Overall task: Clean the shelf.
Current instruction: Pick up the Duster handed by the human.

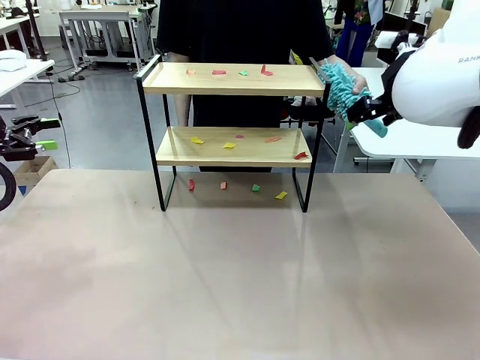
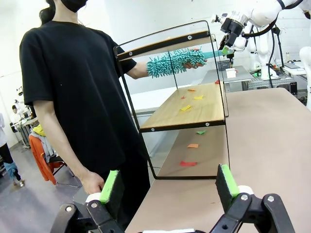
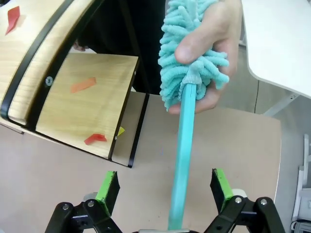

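The shelf [image 1: 232, 79] stands mid-table, two light wooden boards in a black frame, with coloured paper scraps [image 1: 218, 72] on both boards and on the table beneath. A person's hand [image 3: 214, 43] holds a teal duster [image 3: 192, 63] by its fluffy head at the shelf's top right corner. The duster's handle [image 3: 181, 160] runs down between the spread fingers of my right gripper [image 3: 164, 187], which is open and not clamped on it. My left gripper [image 1: 48, 133] hangs open at the far left, off the table edge, with nothing between its fingers [image 2: 111, 187].
The person in a black shirt [image 1: 240, 30] stands right behind the shelf. A white desk [image 1: 420, 139] sits beyond the table's far right corner. The beige table [image 1: 240, 277] stretches wide in front of the shelf.
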Motion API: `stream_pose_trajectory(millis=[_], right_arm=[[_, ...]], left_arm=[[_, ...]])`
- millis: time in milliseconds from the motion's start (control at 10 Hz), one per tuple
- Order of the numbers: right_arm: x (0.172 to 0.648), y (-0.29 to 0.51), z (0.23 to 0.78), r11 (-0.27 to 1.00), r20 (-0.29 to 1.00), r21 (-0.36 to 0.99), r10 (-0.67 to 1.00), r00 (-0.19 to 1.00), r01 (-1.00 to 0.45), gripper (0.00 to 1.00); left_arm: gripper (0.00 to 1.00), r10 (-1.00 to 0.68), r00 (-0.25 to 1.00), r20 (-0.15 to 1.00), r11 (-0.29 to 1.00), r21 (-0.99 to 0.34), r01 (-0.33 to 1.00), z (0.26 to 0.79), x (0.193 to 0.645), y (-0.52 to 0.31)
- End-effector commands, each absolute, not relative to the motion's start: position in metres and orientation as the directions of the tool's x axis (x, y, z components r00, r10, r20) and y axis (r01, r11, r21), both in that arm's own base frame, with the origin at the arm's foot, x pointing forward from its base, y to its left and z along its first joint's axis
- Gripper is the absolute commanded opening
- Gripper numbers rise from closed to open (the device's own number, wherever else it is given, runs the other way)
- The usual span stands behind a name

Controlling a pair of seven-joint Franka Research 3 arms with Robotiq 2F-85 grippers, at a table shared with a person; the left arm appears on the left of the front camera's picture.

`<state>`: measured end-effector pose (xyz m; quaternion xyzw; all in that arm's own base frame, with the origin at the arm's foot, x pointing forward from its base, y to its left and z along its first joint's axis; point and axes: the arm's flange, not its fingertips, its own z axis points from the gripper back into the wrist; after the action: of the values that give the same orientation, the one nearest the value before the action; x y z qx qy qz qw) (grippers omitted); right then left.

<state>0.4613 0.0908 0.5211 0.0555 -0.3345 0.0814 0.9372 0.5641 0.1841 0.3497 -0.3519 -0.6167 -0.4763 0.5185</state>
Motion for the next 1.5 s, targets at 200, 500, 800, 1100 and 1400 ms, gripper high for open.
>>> stream_pose_trajectory(millis=[200,500,800,1100,1400], right_arm=[[0.468,0.089,0.524,0.992,0.658,0.020,0.083,0.748,-0.128,0.40],[0.469,0.084,0.526,0.993,0.659,0.038,0.056,0.750,-0.108,0.35],[0.467,0.085,0.526,0.994,0.652,0.041,0.051,0.757,-0.102,0.00],[0.464,0.082,0.534,0.998,0.642,0.036,0.022,0.767,-0.059,0.00],[0.464,0.081,0.534,0.999,0.631,0.029,-0.002,0.776,-0.021,0.00]], left_arm=[[1.00,-0.061,-0.218,0.974,0.299,0.227,0.927,0.352,0.563,0.184],[1.00,-0.061,-0.218,0.974,0.299,0.227,0.927,0.352,0.563,0.184],[1.00,-0.061,-0.218,0.974,0.299,0.227,0.927,0.352,0.563,0.184],[1.00,-0.061,-0.218,0.974,0.299,0.227,0.927,0.352,0.563,0.184],[1.00,-0.061,-0.218,0.974,0.299,0.227,0.927,0.352,0.563,0.184]])
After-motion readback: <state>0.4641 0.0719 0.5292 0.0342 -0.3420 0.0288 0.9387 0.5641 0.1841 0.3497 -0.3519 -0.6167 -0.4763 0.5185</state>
